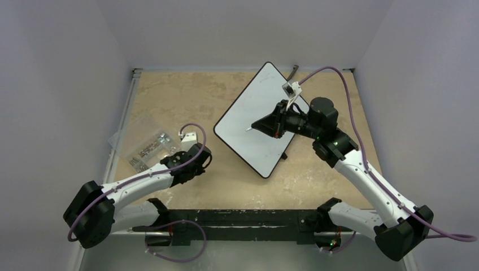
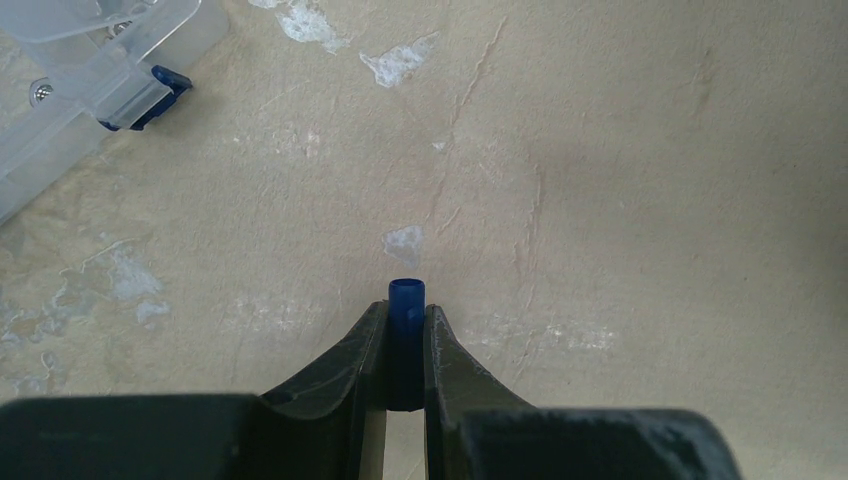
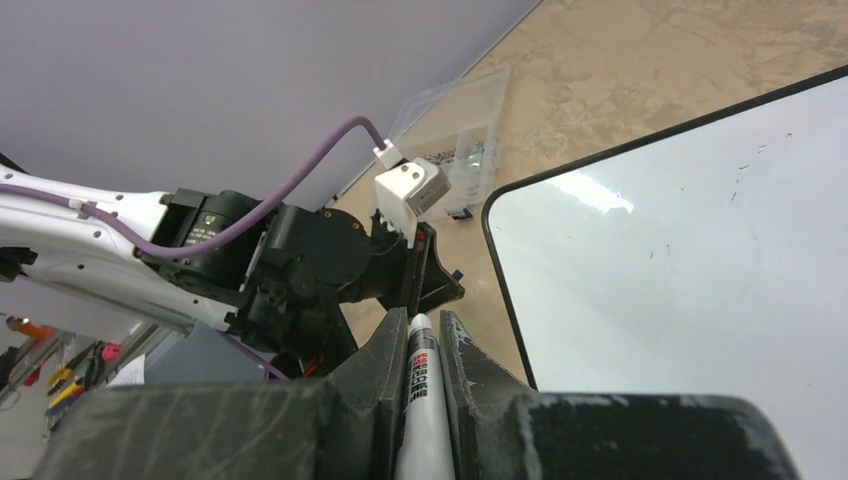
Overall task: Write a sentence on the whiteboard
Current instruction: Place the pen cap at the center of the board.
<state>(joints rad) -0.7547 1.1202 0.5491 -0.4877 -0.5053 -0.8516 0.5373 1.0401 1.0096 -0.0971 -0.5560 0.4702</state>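
The whiteboard (image 1: 255, 96) lies turned like a diamond at the centre right of the table. It also shows in the right wrist view (image 3: 700, 250). No blue sentence shows on it, only a few tiny specks. My right gripper (image 1: 258, 125) is over the board's middle, shut on a white marker (image 3: 420, 390) with red and black print. The marker's end (image 1: 248, 129) points toward the board's left side. My left gripper (image 2: 407, 312) is left of the board, low over the bare table, shut on a small blue marker cap (image 2: 407, 297).
A clear plastic box (image 1: 144, 141) with small metal parts sits at the left, also in the left wrist view (image 2: 80, 70). Grey walls close in three sides. A black foot (image 1: 285, 155) sticks out at the board's near right edge.
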